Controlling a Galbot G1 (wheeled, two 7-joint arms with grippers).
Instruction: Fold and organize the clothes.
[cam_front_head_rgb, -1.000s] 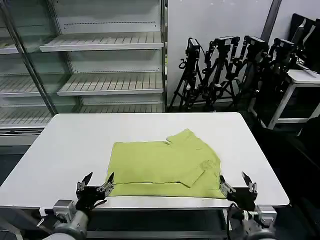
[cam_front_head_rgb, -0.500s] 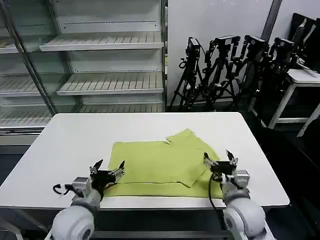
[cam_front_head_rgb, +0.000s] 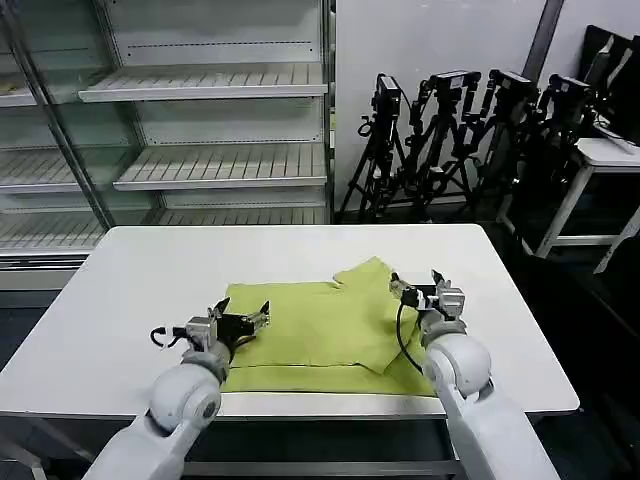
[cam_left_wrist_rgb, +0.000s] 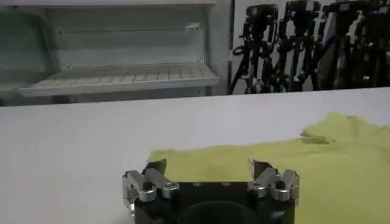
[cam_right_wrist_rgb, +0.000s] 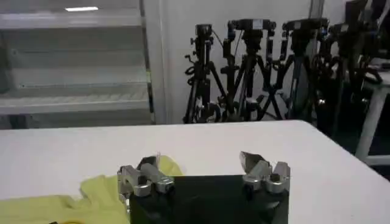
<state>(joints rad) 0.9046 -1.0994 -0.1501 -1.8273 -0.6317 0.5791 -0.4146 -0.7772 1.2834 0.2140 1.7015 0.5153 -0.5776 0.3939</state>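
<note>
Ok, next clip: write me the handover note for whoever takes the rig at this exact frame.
Left gripper: open, empty, over the T-shirt's left edge.
Right gripper: open, empty, over the T-shirt's far right part, near the sleeve.
T-shirt: lying flat near the front edge of the white table, plain side up, far side already folded toward the front.
Done: a first partial fold.
Left: nothing is gripped yet; take hold of the cloth, finish the folds, then tidy it.
</note>
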